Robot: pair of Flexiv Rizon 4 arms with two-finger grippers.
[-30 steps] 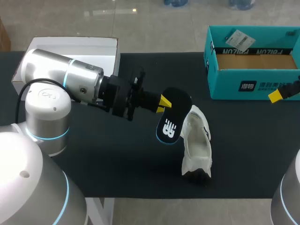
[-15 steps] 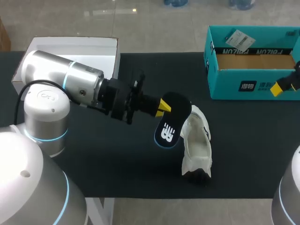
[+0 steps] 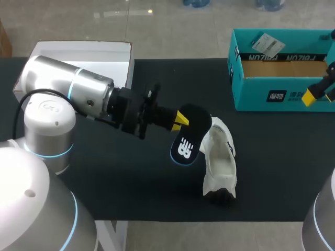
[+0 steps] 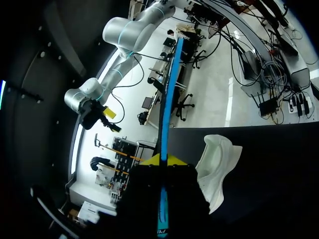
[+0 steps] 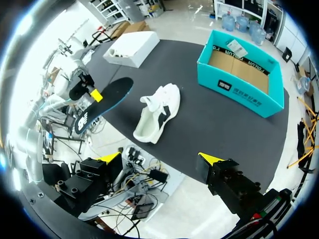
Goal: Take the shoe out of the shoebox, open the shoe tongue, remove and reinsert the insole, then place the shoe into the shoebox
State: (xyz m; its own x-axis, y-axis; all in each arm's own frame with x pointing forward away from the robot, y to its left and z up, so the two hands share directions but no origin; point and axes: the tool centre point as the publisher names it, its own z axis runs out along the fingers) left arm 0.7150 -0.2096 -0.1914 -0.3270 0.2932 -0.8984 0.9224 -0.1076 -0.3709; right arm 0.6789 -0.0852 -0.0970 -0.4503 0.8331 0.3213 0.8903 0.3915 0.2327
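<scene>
My left gripper is shut on a black insole, holding it by its edge in the air just left of the white shoe. The shoe stands upright on the black table mat. In the left wrist view the insole shows edge-on between the yellow tips of the left gripper, with the shoe beside it. The teal shoebox stands open at the back right. My right gripper hangs open and high over the table's right edge, near the box front; below it lie the shoe, insole and shoebox.
A white box lid sits at the back left of the table, also seen in the right wrist view as the white box lid. Bare black mat lies between the shoe and the shoebox.
The left gripper has barely moved the insole, still just left of the shoe. The right gripper has risen a little at the right edge, toward the box front.
</scene>
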